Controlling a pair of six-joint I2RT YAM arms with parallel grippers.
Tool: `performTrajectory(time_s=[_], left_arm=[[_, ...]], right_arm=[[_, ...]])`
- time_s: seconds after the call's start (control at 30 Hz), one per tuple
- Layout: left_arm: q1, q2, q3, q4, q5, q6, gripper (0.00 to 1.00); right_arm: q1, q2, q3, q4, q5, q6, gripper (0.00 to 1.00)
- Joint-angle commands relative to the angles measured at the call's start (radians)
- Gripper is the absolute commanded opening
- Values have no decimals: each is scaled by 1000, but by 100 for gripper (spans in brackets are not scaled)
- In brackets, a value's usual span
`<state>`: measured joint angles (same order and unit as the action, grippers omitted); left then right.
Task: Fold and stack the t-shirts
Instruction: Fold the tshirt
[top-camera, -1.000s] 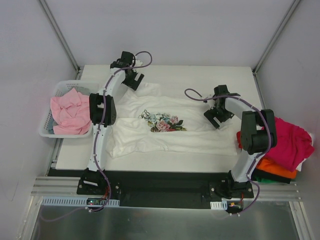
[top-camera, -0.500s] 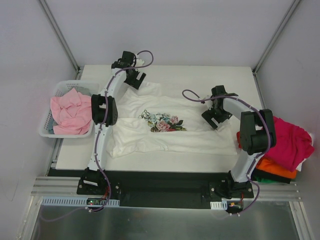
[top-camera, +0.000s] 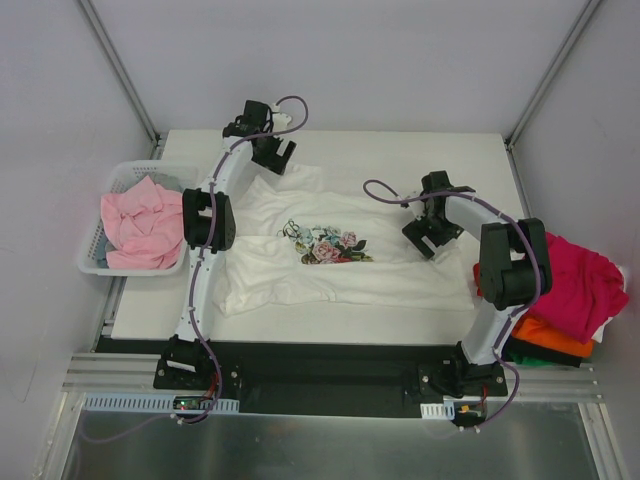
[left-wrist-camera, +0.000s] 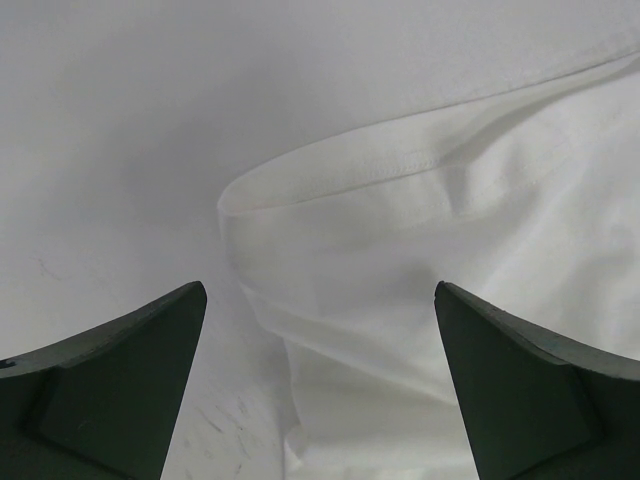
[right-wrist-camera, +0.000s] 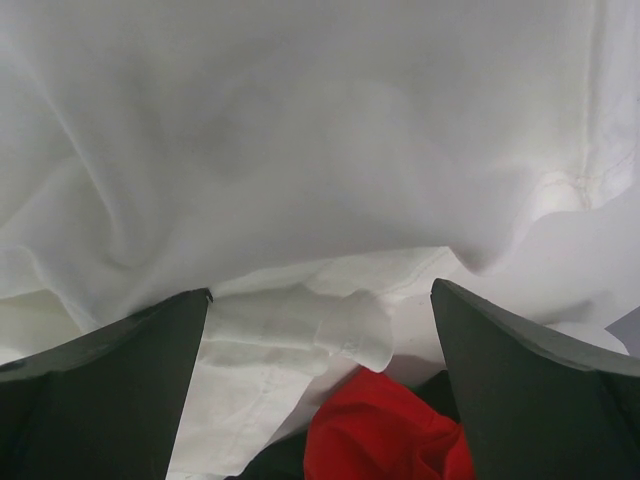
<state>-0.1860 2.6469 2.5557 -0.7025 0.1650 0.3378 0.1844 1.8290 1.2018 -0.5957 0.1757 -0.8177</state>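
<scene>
A white t-shirt (top-camera: 330, 240) with a flower print lies spread on the table. My left gripper (top-camera: 277, 157) is open above its far left corner; the left wrist view shows a hemmed edge of the white cloth (left-wrist-camera: 400, 230) between the spread fingers (left-wrist-camera: 110, 390). My right gripper (top-camera: 428, 240) is open over the shirt's right side; the right wrist view shows rumpled white cloth (right-wrist-camera: 300, 200) and a red garment (right-wrist-camera: 385, 430) below. A pale pink tee (top-camera: 140, 225) fills the basket. Magenta (top-camera: 575, 285), orange (top-camera: 550, 338) and dark tees lie piled at the right.
A white lattice basket (top-camera: 112, 190) stands off the table's left edge. The table (top-camera: 400, 150) has bare surface at the back and a front edge near the arm bases. Grey walls and frame posts enclose the sides.
My left gripper has shifted slightly back and right at the shirt's far corner. My right gripper has edged a little left over the shirt. The shirt lies as before.
</scene>
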Motion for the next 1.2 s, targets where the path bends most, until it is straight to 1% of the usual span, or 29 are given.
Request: performTrajectory(time_s=[0.0,0.1,0.17,0.2,0.3,0.4,0.6,0.73,0.8,0.83,0.87,1.07,1.1,1.17], left_arm=[[3,1,43,58,60,-49,99],[3,10,38,63,71,-62,99],[2,15,31,61,48,-48,99],[2,15,21,58,28,-43,99],[8,-1,-24,26,31,-28,99],[8,22,-23,-11,19,12,93],[3,42,-22,-54,21,70,87],[2,51,-17,-61,8,90,78],[0,50,-14,-60,13,92,71],[2,51,-9,-58,16,92,69],[0,50,-5,-58,19,87,63],[2,44,3,-46,13,95,47],[0,42,3,-40,11,98,41],[0,36,0,-32,7,98,35]], right_arm=[[13,-51,19,-36,-22,17,100],[15,-59,15,-38,-21,17,100],[15,-60,9,-38,-21,17,100],[13,-63,5,-38,-21,17,100],[15,-68,-7,-32,-27,18,100],[16,-62,1,-33,-28,23,100],[24,-66,1,-38,-36,28,100],[30,-70,1,-41,-36,31,100],[32,-70,-1,-42,-36,31,100],[32,-70,-2,-42,-36,31,100],[32,-70,-4,-42,-36,31,100],[35,-70,-8,-42,-36,31,100],[36,-70,-11,-41,-33,31,100],[35,-71,-13,-38,-28,29,100]])
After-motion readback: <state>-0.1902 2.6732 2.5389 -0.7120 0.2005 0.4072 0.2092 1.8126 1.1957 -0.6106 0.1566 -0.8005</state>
